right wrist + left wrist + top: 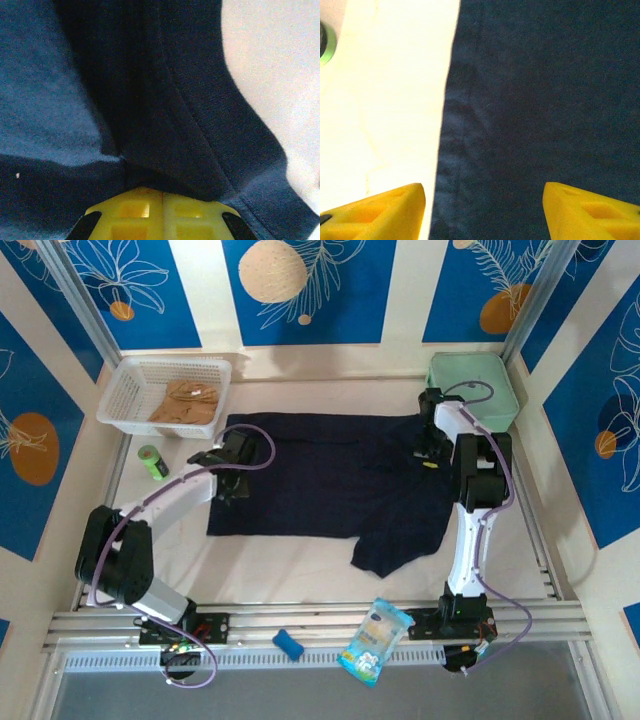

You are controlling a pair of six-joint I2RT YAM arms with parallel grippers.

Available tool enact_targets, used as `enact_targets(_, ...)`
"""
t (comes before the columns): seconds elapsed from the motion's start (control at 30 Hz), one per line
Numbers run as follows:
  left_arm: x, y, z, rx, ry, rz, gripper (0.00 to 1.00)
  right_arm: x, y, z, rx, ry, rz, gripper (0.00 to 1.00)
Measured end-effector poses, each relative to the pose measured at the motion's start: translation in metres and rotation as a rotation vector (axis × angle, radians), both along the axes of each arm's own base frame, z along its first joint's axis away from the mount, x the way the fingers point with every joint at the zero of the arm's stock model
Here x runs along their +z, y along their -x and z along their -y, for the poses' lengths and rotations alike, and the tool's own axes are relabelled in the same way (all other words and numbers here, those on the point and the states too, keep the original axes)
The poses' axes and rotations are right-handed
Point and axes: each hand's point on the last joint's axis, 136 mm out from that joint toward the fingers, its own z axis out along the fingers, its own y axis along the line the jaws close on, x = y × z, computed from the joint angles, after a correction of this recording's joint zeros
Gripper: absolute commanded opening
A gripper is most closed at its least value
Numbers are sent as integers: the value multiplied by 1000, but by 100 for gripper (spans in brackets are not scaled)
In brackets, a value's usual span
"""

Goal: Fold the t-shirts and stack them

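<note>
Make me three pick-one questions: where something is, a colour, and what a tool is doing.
1. Where is the tan t-shirt? A in the white basket; B on the floor; C on a hanger.
2. What colour is the big t-shirt? A red; B dark navy; C yellow.
3. What is the right tool doing? A hanging open; B shut on the big t-shirt; C holding a cup.
1 A: it lies in the basket. 2 B: the cloth looks nearly black. 3 B: dark cloth is pinched in it.
</note>
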Motion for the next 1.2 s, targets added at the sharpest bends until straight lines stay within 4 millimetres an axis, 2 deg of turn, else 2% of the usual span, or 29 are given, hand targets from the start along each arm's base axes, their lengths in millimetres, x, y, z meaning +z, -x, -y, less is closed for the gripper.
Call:
enact_targets(0.17,4,29,-17,76,37,-21,58,4,-15,3,37,24,39,0)
enact_targets(0.3,-14,64,-29,149,101,-89,54,9,-20,-2,55,10,62,22)
enact_targets(0.37,-27,81,-32,186,136,-128,50,16,-18,-7,68,-3,81,26)
enact_targets(0.47,-45,102,-38,251,170,-179,48,40,-5,-20,99,-20,118,27)
enact_targets(0.57,-57,114,-43,318,202,-211,48,75,8,-38,140,-38,190,28)
enact_targets(0.63,-63,117,-44,355,225,-220,47,97,16,-50,170,-55,242,28)
enact_targets(0.73,-69,111,-42,390,257,-215,46,114,28,-63,199,-83,284,28)
enact_targets(0.97,-72,93,-37,425,311,-163,45,111,42,-71,216,-108,267,28)
enact_targets(1.2,-72,88,-41,458,326,-141,45,109,44,-79,232,-135,262,28)
